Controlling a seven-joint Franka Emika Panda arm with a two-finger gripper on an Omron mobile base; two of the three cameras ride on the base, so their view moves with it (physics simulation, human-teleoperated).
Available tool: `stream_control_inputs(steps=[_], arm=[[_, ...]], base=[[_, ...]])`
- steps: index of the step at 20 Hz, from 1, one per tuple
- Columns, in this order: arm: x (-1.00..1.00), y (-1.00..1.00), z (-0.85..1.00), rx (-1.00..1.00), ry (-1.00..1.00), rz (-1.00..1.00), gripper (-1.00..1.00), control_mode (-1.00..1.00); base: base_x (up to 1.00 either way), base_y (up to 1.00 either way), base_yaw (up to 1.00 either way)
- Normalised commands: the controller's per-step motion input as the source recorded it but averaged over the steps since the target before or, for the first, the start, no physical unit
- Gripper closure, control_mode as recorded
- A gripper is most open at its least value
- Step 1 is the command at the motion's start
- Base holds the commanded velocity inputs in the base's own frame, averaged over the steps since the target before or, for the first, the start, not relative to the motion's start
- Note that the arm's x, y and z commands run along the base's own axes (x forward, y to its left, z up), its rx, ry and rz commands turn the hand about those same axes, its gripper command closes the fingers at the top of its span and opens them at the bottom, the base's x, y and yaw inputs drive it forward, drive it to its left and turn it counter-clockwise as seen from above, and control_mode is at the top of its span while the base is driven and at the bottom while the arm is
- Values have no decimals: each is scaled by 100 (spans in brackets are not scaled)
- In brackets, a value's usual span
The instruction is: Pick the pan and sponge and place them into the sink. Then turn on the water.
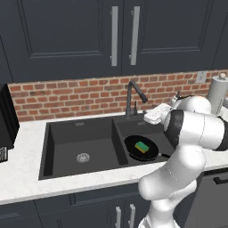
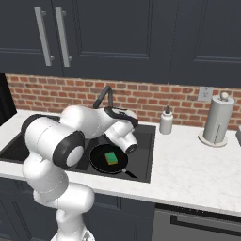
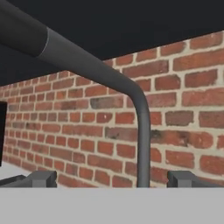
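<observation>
The black pan (image 1: pixel 132 150) (image 2: pixel 98 159) lies in the right basin of the dark sink (image 1: pixel 80 126) (image 2: pixel 149 141). On the pan rests the green and yellow sponge (image 1: pixel 142 146) (image 2: pixel 111 157). My gripper (image 1: pixel 147 116) (image 3: pixel 111 178) hovers above the right basin, open, close in front of the dark gooseneck faucet (image 1: pixel 130 95) (image 2: pixel 104 96). In the hand view the faucet's pipe (image 3: pixel 142 131) curves down just ahead between the two spread fingertips (image 3: pixel 41 178), with nothing held. No stream of water shows at the spout.
A soap bottle (image 2: pixel 165 121) stands on the counter right of the sink, and a paper towel holder (image 2: pixel 218 118) (image 1: pixel 218 93) further right. A black appliance (image 1: pixel 6 120) sits at the far left. The brick wall (image 3: pixel 183 100) lies right behind the faucet.
</observation>
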Motion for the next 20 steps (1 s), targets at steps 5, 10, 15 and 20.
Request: stream_control_inputs(steps=[5, 10, 15, 20], arm=[[35, 0, -13, 0, -3, 6, -100, -100], [38, 0, -11, 1, -2, 5, -100, -100], [34, 0, -8, 1, -2, 4, -100, -100], [32, 0, -11, 0, -1, 2, -100, -100]], base=[[0, 0, 0], [0, 0, 0], [0, 0, 0], [0, 0, 0]])
